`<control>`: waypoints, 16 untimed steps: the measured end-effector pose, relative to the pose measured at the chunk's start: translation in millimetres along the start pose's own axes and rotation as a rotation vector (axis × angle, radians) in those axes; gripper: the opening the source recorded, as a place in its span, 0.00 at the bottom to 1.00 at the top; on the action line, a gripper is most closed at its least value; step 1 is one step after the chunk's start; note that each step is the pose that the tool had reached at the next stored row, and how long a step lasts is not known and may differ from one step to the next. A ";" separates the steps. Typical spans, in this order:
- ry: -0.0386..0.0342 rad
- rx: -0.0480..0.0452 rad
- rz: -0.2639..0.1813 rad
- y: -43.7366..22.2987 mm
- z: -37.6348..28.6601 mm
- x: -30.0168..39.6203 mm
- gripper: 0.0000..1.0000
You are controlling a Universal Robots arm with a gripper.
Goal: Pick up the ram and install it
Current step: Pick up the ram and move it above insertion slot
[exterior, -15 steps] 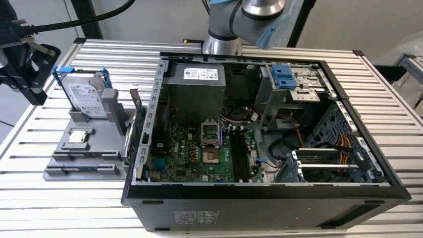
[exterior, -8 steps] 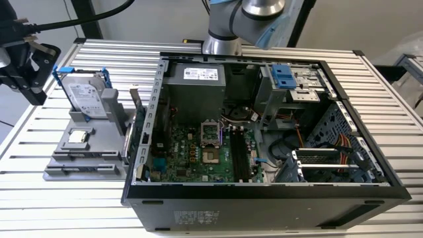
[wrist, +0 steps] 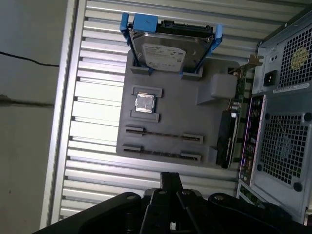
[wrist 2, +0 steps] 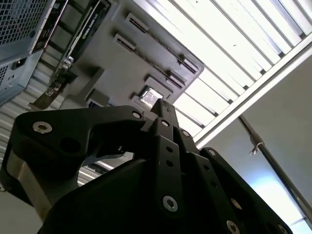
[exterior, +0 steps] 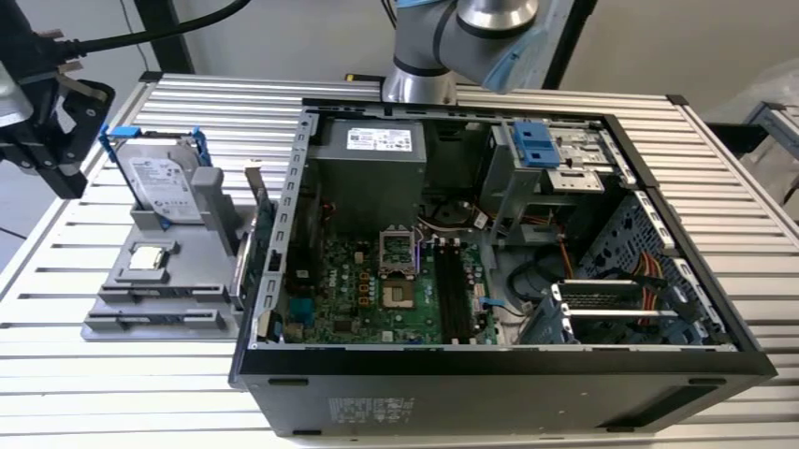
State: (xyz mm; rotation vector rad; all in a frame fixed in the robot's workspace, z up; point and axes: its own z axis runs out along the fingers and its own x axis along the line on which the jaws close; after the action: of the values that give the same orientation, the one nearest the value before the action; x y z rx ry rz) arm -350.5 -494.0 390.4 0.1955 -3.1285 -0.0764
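The gripper (wrist: 170, 178) hangs above the slatted table (exterior: 75, 374). Its fingers are drawn together into one narrow black tip, and nothing shows between them.

In the exterior view, a grey tray (exterior: 119, 281) sits at 9 o'clock from the open computer case (exterior: 500, 374). The gripper's black body is up at about 10 o'clock from that tray, clear of it.

The ram (wrist: 163, 135) is a thin dark strip standing on edge between two small end brackets. In the exterior view it lies toward the 6 o'clock end of the tray. A second like strip (wrist: 161, 152) lies parallel, just beside it and closer to the tray's edge.

In the first wrist view, the closed fingertip points toward these two strips. It stops short of the tray's near edge, so the gripper and the ram are apart and not touching.

Also on the tray, in the exterior view:
- A processor chip (wrist: 145, 103) rests at 12 o'clock from the ram.
- The hard drive (wrist: 168, 48), in its blue frame, stands at the 12 o'clock end.
- An upright card (wrist: 226, 141) stands along the 3 o'clock side, next to the case.

Inside the case, the black memory slots (exterior: 452, 299) run at 4 o'clock from the processor socket (exterior: 397, 251).
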 end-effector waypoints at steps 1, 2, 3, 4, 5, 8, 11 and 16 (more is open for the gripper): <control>0.0004 0.0000 -0.008 0.0 0.0 0.0 0.00; 0.0008 0.0001 -0.016 0.0 0.0 0.0 0.00; 0.0012 0.0001 -0.025 0.0 0.0 0.0 0.00; 0.0016 0.0001 -0.033 0.0 0.0 0.0 0.00; 0.0019 0.0001 -0.041 0.0 0.0 0.0 0.00; 0.0031 0.0002 -0.063 0.0 0.0 0.0 0.00; 0.0041 0.0002 -0.084 0.0 0.0 0.0 0.00; 0.0056 0.0004 -0.113 0.0 0.0 0.0 0.00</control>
State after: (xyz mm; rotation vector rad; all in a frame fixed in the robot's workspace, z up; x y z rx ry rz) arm -350.5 -494.0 390.4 0.3723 -3.1097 -0.0756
